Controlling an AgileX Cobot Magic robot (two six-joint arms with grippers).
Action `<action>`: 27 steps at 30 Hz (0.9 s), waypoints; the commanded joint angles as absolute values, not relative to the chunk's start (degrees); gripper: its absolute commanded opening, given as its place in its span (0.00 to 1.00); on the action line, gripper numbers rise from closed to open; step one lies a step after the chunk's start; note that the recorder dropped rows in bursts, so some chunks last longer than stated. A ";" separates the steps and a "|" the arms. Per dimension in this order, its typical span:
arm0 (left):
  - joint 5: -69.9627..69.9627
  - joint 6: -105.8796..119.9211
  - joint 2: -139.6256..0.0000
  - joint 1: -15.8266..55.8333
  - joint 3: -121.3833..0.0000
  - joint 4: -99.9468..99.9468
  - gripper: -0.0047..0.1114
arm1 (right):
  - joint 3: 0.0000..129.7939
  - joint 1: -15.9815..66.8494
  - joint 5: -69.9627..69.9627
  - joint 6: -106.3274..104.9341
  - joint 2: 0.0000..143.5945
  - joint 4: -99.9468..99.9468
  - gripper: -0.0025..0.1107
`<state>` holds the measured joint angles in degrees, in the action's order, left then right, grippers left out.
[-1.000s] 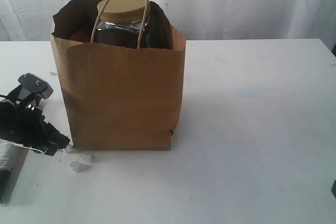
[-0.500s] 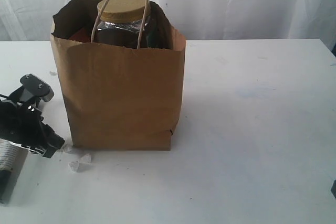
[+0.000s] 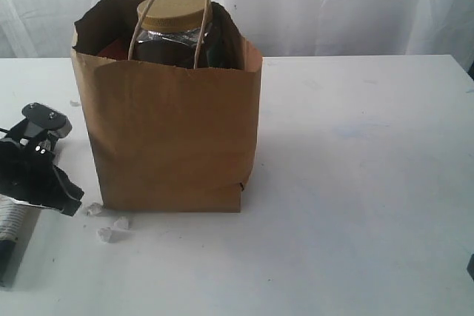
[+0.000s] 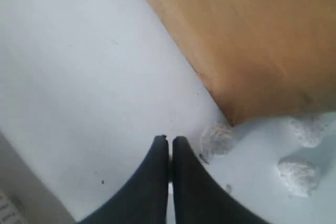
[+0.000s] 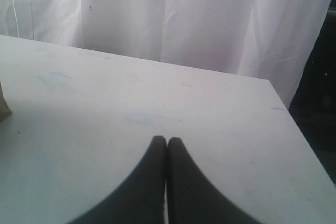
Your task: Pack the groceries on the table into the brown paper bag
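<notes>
The brown paper bag [image 3: 174, 138] stands upright on the table [image 3: 355, 183], left of centre. The gold-lidded nut jar [image 3: 173, 12] sticks out of its top between the loop handles, and a red-orange patch [image 3: 111, 48] shows inside beside it. Three white lumps [image 3: 92, 209] [image 3: 121, 222] [image 3: 106, 234] lie by the bag's front left corner. My left gripper [image 4: 169, 139] [image 3: 74, 201] is shut just beside the nearest lump [image 4: 218, 137], with nothing between its fingers. My right gripper [image 5: 167, 140] is shut and empty over bare table.
A long white package with a dark end [image 3: 11, 234] lies at the left edge, partly under my left arm [image 3: 33, 160]. White curtains hang behind the table. The table's right edge [image 5: 294, 124] drops off into dark space.
My left gripper has closed and drawn back a little to the left, away from the bag's corner. The lumps, the bag and the right arm have not moved.
</notes>
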<state>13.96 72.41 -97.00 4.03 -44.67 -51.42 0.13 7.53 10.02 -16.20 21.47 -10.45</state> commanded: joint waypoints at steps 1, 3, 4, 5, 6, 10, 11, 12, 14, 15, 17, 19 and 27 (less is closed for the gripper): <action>16.61 66.83 -92.76 4.07 -44.63 -48.88 0.04 | 0.00 7.64 10.34 -16.79 21.78 -10.87 0.02; 18.06 57.53 -90.22 4.07 -44.87 -40.71 0.04 | 0.00 7.64 10.34 -16.79 21.78 -10.87 0.02; 20.69 49.17 -88.37 4.07 -46.11 -33.77 0.04 | 0.00 7.64 10.34 -16.78 21.78 -10.75 0.02; 23.22 44.44 -87.12 4.07 -47.46 -29.71 0.04 | 0.00 7.64 10.34 -16.78 21.78 -10.75 0.02; 30.38 36.59 -84.53 4.07 -51.07 -23.40 0.04 | 0.00 7.64 10.34 -16.78 21.78 -10.75 0.02; 48.55 31.52 -75.16 4.07 -64.16 -23.86 0.04 | 0.00 7.64 10.34 -16.78 21.78 -10.75 0.02; 49.44 31.88 -73.98 4.07 -65.77 -24.60 0.04 | 0.00 7.64 10.34 -16.78 21.78 -10.75 0.02; 50.05 31.90 -72.35 4.07 -68.10 -25.59 0.04 | 0.00 7.64 10.34 -16.78 21.78 -10.85 0.02; 50.06 31.90 -70.46 4.07 -71.41 -26.88 0.04 | 0.00 7.64 10.34 -16.78 21.78 -10.85 0.02; 49.87 31.90 -69.88 4.07 -73.22 -28.28 0.04 | 0.00 7.64 10.34 -16.78 21.78 -10.85 0.02; 49.17 33.09 -69.41 4.07 -75.85 -31.95 0.04 | 0.00 7.64 10.34 -16.78 21.78 -10.75 0.02; 49.04 38.08 -69.88 4.07 -77.61 -38.62 0.04 | 0.00 7.64 10.34 -16.78 21.78 -10.75 0.02; 48.91 56.84 -75.84 4.17 -78.02 -60.41 0.04 | 0.00 7.64 10.34 -16.78 21.78 -10.75 0.02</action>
